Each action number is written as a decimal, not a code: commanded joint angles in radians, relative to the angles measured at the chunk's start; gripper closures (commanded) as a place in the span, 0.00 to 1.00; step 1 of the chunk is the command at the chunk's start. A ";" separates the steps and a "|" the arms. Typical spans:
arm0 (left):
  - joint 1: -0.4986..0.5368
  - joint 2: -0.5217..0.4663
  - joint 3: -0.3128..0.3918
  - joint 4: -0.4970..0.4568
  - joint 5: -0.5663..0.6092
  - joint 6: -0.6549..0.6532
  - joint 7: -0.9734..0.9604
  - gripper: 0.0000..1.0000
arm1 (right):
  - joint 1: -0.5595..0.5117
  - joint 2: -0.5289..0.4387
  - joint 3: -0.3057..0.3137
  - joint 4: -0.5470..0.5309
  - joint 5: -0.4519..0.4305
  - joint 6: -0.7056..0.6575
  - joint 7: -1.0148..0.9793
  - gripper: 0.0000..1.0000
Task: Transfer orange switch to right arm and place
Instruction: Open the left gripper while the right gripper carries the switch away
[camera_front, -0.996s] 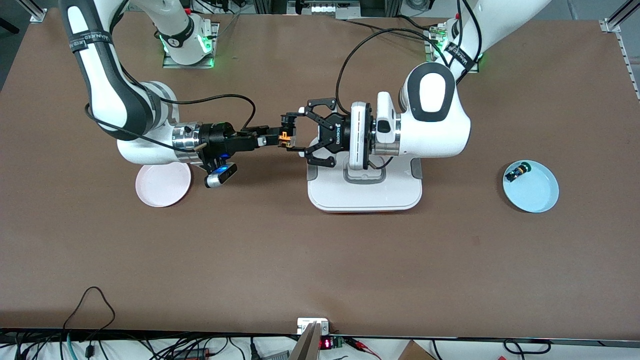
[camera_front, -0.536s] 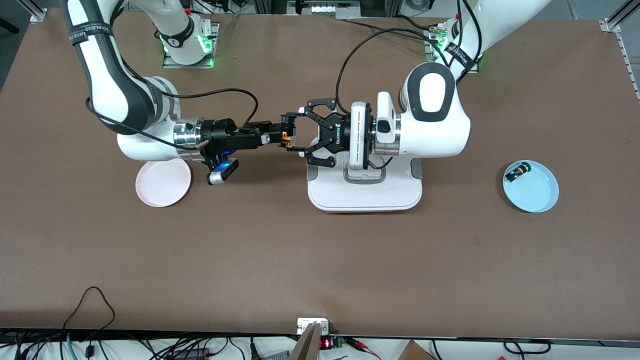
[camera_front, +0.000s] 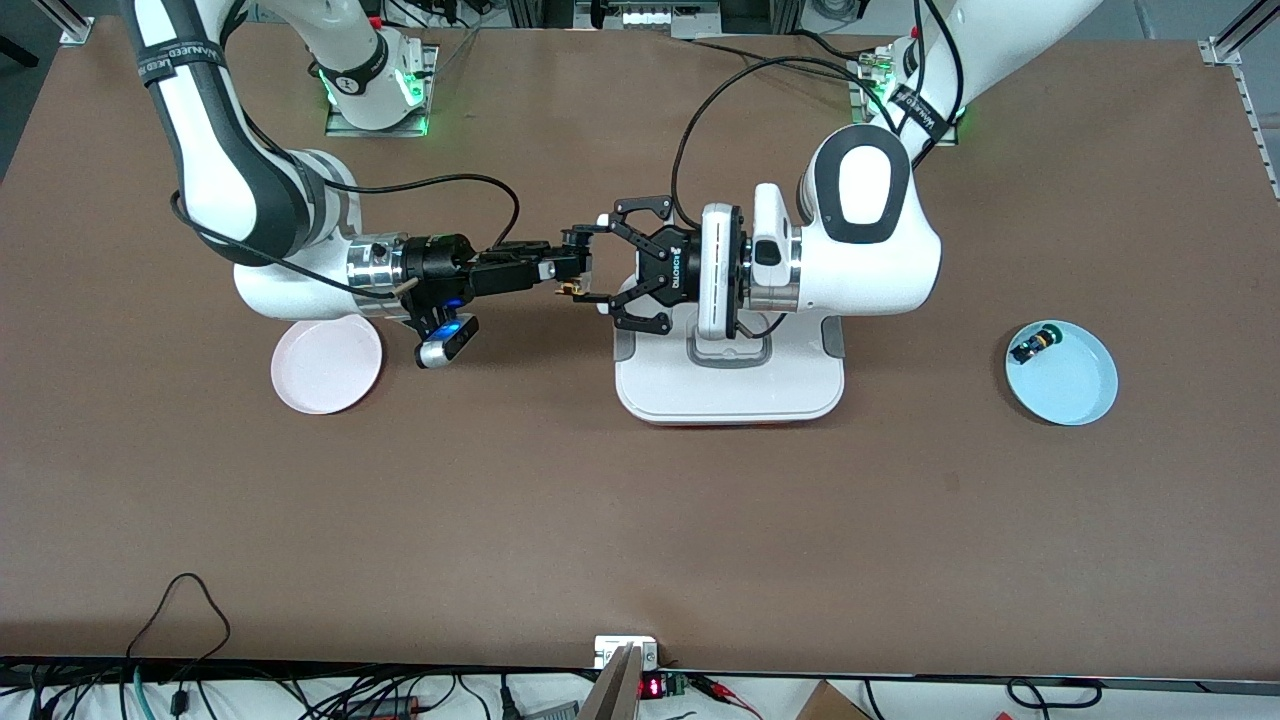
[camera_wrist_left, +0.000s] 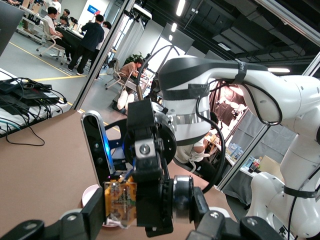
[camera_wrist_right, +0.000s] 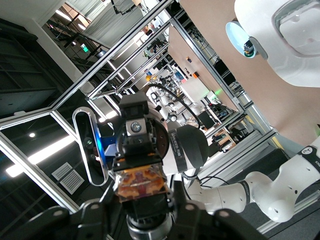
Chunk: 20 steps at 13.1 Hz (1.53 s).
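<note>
The orange switch (camera_front: 571, 288) hangs in mid-air between both grippers, above bare table beside the white tray (camera_front: 728, 385). The right gripper (camera_front: 568, 273) closes on it from nine o'clock; the left gripper (camera_front: 612, 270) holds it from three o'clock.

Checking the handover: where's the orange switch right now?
In the front view the orange switch is up in the air mid-table, between the right tool and the left tool, beside the white tray.

Right hand blocks most of the switch; bare table (camera_front: 560, 500) elsewhere.
</note>
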 joint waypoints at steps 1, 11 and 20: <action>0.000 -0.014 -0.003 -0.009 -0.036 0.010 0.025 0.90 | 0.012 -0.008 0.004 -0.002 0.014 0.026 0.001 0.68; -0.005 -0.024 -0.003 -0.003 -0.027 -0.039 -0.087 0.00 | 0.017 -0.019 0.003 0.002 -0.034 0.041 -0.030 0.75; 0.226 -0.077 -0.002 0.155 0.425 -0.612 -0.792 0.00 | -0.048 -0.073 0.004 0.005 -0.326 0.029 -0.096 0.77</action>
